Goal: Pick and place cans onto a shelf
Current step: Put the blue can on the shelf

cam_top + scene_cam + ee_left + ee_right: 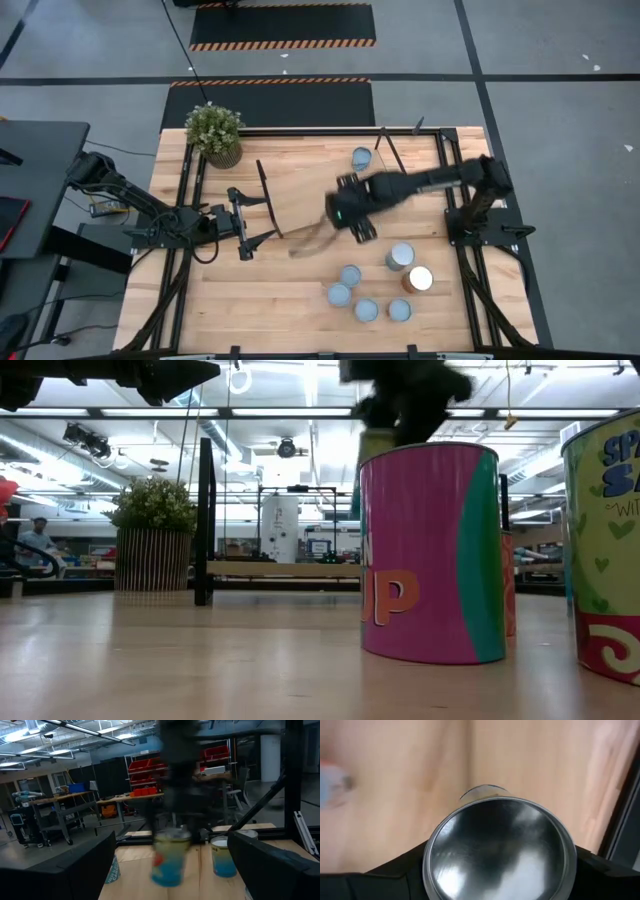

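Observation:
My right gripper (338, 215) reaches over the shelf (300, 180), a light-wood board with black end frames, and is shut on a can (500, 850) with a silvery top. That can also shows, blurred, in the left wrist view (170, 860). Another can (361, 157) stands on the shelf's far part. Several cans (366, 310) stand on the table near the front right, one of them white-topped with an orange-brown side (420, 279). My left gripper (243, 225) is open and empty at the shelf's left end. My right gripper pinches the can between its two fingers, one on each outer side just under the top rim (427, 865). The fingers come from above, and the wrist view looks down onto the can's top. The can stays upright below the gripper.
A potted green plant (215, 132) stands at the table's far left corner. In the low view a magenta and green can (430, 550) and a yellow-green can (605, 550) stand close to the camera. Black frame rails run along both table sides.

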Controlling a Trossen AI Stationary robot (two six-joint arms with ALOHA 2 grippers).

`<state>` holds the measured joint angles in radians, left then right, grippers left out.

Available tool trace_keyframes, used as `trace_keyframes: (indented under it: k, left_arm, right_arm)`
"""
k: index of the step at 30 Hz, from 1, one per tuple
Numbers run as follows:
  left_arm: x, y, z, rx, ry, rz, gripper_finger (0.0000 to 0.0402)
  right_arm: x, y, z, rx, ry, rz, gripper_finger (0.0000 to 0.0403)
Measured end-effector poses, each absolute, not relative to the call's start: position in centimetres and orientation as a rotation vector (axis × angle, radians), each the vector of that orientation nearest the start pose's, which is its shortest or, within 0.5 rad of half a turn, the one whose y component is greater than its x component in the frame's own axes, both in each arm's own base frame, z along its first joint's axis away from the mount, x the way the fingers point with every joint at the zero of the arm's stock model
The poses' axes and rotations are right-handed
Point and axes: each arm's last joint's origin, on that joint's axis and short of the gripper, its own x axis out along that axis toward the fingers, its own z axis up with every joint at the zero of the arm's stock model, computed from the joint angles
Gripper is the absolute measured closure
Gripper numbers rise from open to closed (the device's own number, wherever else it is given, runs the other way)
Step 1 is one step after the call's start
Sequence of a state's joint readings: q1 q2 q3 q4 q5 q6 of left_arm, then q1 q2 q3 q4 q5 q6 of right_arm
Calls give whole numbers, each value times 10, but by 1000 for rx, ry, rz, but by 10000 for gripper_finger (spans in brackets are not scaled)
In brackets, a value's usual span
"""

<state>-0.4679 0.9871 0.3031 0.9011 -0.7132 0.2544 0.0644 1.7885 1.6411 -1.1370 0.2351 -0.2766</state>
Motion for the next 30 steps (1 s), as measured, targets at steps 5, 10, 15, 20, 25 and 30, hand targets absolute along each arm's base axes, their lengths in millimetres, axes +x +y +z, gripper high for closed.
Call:
trace_keyframes:
  k: [5,10,15,20,25,30]
  left_arm:
    - [178,-69,235,134,-146,265,13]
    - [178,-69,235,147,-150,268,13]
    - [178,-69,235,148,-149,268,13]
    - [178,-69,235,150,-146,267,13]
    - [178,-69,235,150,-146,267,13]
    - [178,-69,235,150,-146,267,13]
  right_arm:
    - [360,-42,289,-323,1266,70,89]
    - [362,-75,270,-276,1322,109,89]
    - [367,-89,253,-273,1369,115,77]
    - [367,-99,246,-268,1401,85,38]
    - [363,-100,256,-310,1394,6,13]
    - [360,-99,266,-297,1362,-28,15]
